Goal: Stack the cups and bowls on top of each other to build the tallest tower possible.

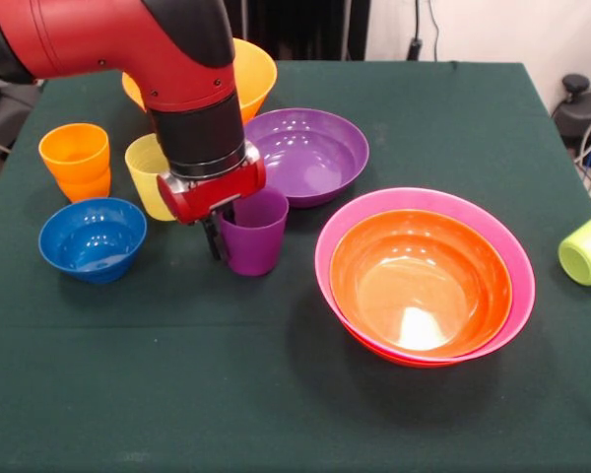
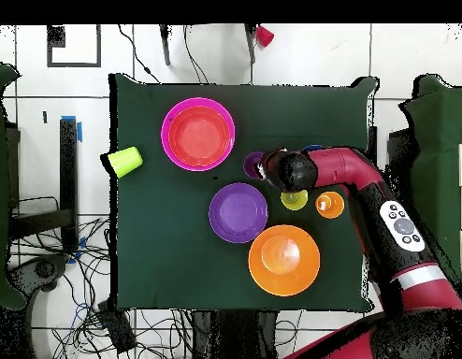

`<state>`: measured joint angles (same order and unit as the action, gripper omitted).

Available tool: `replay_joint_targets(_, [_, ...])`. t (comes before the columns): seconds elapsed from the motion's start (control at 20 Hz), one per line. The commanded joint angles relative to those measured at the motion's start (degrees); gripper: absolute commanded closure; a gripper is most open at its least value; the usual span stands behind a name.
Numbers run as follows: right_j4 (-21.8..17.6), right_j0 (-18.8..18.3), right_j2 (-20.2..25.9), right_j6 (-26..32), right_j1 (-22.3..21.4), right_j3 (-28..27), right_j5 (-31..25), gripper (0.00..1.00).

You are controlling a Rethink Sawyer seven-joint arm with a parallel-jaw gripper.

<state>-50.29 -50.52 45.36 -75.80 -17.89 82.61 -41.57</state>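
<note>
On green-clothed surface [image 1: 177,394], with hand [image 1: 222,229] clamped on rim of purple cup [image 1: 253,232] beside purple bowl [image 1: 307,155]: lift straight, keep upright, carry over to red-orange bowl [image 1: 421,283] nested in pink bowl [image 1: 517,256], set down centred, then release gently.

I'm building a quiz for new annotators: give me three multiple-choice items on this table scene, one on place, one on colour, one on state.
1. Where is the shallow red-orange plastic bowl?
A inside the large pink plastic bowl
B inside the wide purple bowl
C on bare cloth

2. What colour is the small plastic bowl beside the stacked orange tumblers?
A green
B blue
C pink

3. How does the lime green plastic tumbler sit?
A upright
B upside down
C on its side

A: it sits nested within the pink rim.
B: it is plainly blue.
C: its mouth faces sideways.
</note>
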Motion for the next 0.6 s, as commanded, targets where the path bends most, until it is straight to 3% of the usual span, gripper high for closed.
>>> replay_joint_targets(0.05, [1.27,3.65,0.24,5.25,-3.49,4.98,-0.51,1.0])
replay_joint_targets(0.25, [8.22,4.12,4.08,4.5,-8.46,8.26,-5.4,1.0])
replay_joint_targets(0.6, [17.01,6.06,5.03,4.25,-18.55,10.44,-14.46,1.0])
